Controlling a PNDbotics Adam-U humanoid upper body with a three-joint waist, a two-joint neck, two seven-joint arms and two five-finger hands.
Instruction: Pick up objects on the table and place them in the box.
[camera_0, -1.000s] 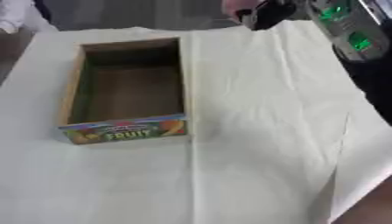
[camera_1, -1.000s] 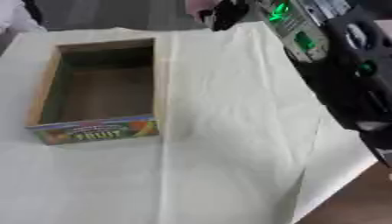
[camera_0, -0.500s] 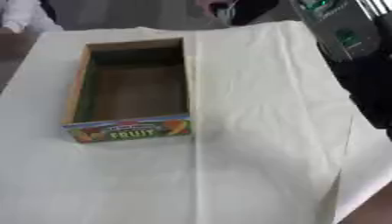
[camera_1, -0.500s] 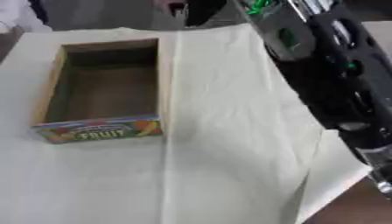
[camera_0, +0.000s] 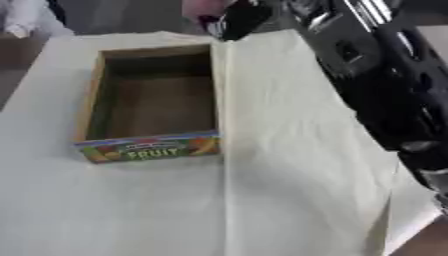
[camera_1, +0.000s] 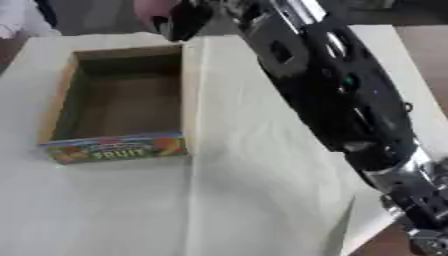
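An open cardboard box (camera_0: 150, 148) with a colourful "FRUIT" label on its near wall stands on the left half of the cream cloth, and nothing shows inside it. My right arm (camera_1: 332, 95) reaches from the lower right across to the far edge. My right hand (camera_0: 241, 18) hangs just beyond the box's far right corner, its fingers curled round a pinkish rounded object (camera_0: 201, 11) that is partly hidden by the fingers. My left hand shows in neither view.
The cream tablecloth (camera_0: 289, 190) has a fold line running along the box's right side. The table's right corner and brown floor (camera_1: 385, 240) lie at the lower right. Something white (camera_0: 19, 20) sits at the far left corner.
My right hand, with the pinkish object in it, has moved left along the far edge, from the upper right to just past the box's far right corner. The box stays put.
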